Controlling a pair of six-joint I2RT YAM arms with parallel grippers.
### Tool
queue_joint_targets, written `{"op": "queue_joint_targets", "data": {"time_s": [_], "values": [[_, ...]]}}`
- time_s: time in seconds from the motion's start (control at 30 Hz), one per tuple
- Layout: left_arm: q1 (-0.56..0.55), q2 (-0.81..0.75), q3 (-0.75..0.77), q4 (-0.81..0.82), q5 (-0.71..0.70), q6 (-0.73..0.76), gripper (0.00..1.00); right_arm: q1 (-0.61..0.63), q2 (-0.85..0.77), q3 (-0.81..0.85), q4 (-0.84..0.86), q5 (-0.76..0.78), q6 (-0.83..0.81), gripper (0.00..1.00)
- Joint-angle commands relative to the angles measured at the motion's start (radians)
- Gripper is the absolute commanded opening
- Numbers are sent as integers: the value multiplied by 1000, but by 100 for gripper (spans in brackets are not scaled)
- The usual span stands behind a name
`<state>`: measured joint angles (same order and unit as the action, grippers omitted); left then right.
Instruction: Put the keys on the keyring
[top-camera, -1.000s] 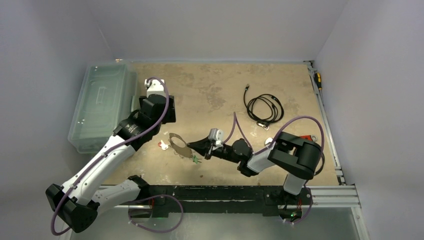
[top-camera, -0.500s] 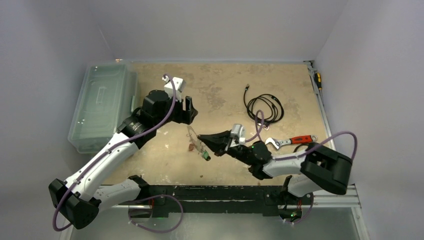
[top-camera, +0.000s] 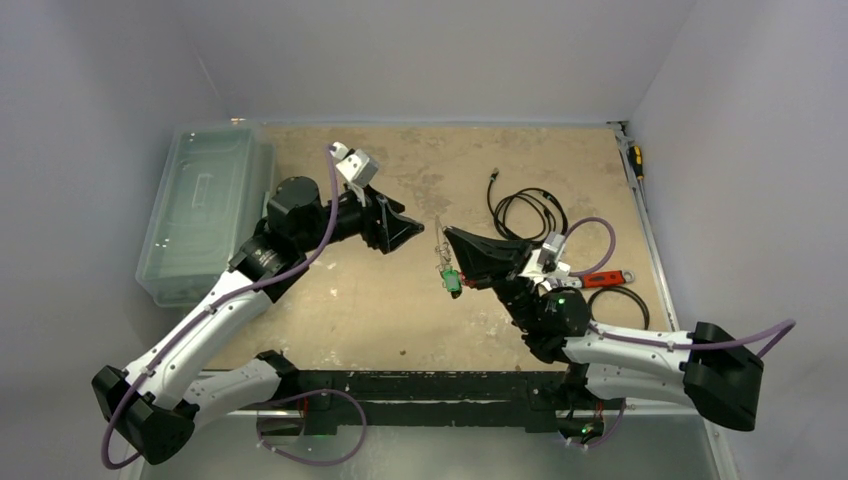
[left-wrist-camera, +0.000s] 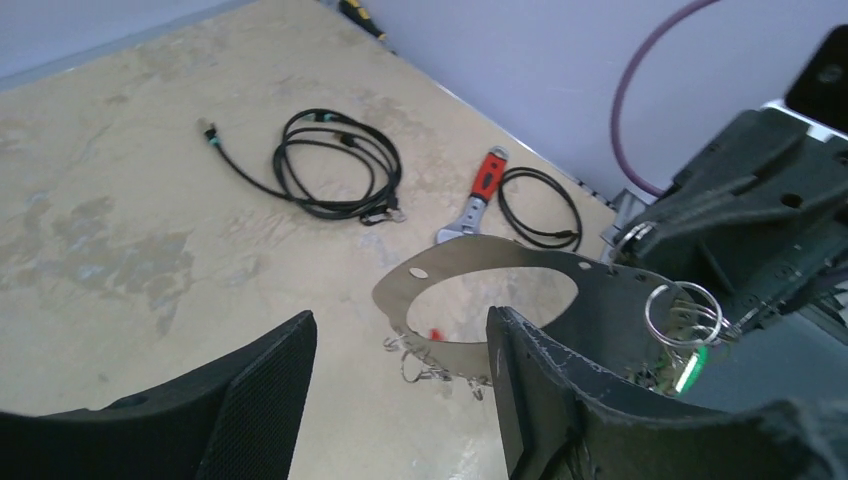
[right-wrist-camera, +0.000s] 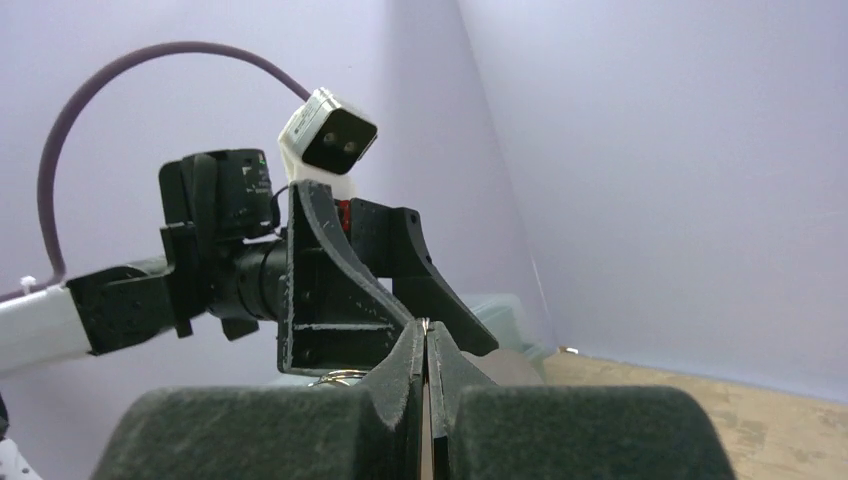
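Observation:
The keyring, a flat pale silver oval loop, hangs in the air with my right gripper shut on its right end. In the top view the keyring shows edge-on. A green-headed key dangles under it, also seen as the green key beside a small split ring. Several small rings hang from the loop's lower rim. My left gripper stands open just left of the loop, its fingers apart with nothing between them. In the right wrist view my right gripper pinches the loop's thin edge.
A black coiled cable lies at the back right. A red-handled wrench and a small black cable loop lie under the right arm. A clear plastic bin stands at the left edge. Metal rails run along the table's right side.
My right gripper has lifted the keyring higher and carried it right and back. My left gripper has swung right and turned to face it, its jaws a little narrower.

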<state>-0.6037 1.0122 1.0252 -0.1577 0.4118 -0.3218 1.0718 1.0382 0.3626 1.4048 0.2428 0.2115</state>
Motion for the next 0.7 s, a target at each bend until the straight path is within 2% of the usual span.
{"op": "queue_joint_targets", "data": {"time_s": [0.0, 0.1, 0.2, 0.3, 0.6, 0.67], "values": [[-2, 6, -25, 141, 200, -21, 62, -2, -45, 23, 24, -17, 37, 0], [-3, 8, -38, 218, 297, -44, 62, -2, -30, -5, 118, -111, 32, 0], [-9, -2, -54, 279, 408, -63, 57, -4, -9, -36, 234, -204, 40, 0], [-19, -18, -64, 315, 464, -82, 57, -7, -5, -41, 251, -253, 43, 0], [-54, -56, -101, 354, 460, -90, 57, -19, -6, -14, 219, -297, 48, 0], [-61, -59, -120, 389, 471, -102, 54, -21, 5, -4, 231, -327, 57, 0]]}}
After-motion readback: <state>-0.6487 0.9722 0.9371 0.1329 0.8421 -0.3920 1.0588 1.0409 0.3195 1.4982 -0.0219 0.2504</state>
